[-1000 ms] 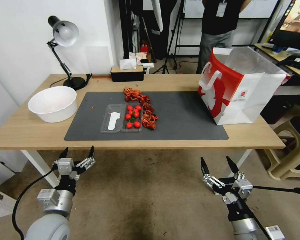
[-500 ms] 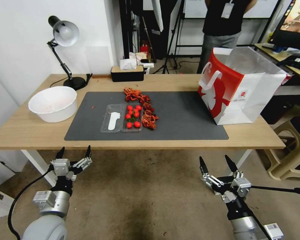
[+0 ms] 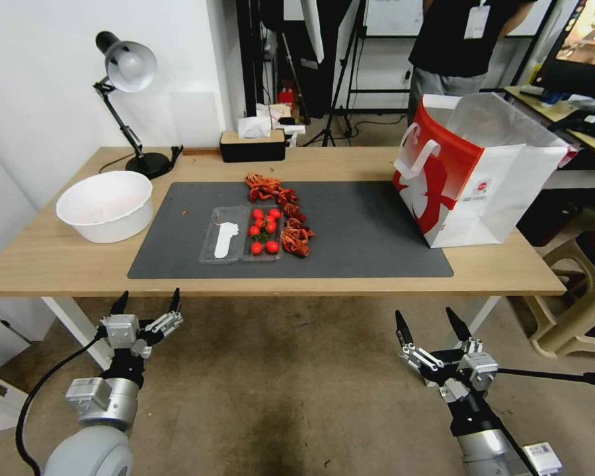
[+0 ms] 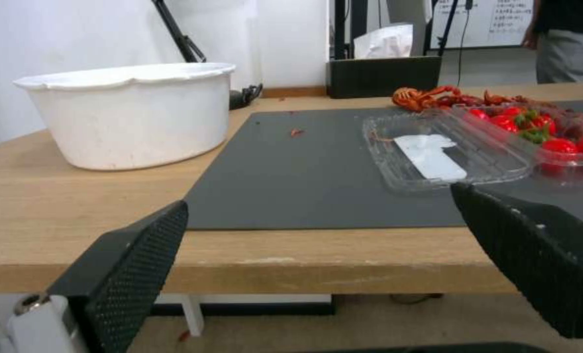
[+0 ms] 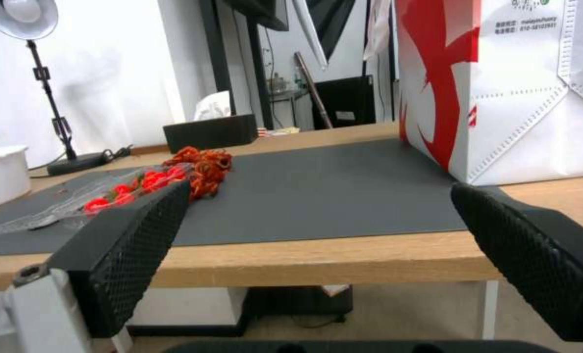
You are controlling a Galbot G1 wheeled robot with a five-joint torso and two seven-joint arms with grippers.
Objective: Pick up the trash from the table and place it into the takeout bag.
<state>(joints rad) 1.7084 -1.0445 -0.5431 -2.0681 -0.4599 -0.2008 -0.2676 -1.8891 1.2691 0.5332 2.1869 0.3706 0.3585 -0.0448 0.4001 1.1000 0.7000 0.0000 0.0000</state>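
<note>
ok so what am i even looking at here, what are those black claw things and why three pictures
It's a two-armed robot facing a table. The claws are its grippers: left gripper and right gripper, both open, holding nothing, below the table edge. One picture comes from its head camera; the other two from cameras on each wrist, looking out between the fingers. On the dark mat lie a clear tray with small red tomatoes and crayfish shells. A white bowl sits left, the takeout bag right.
</note>
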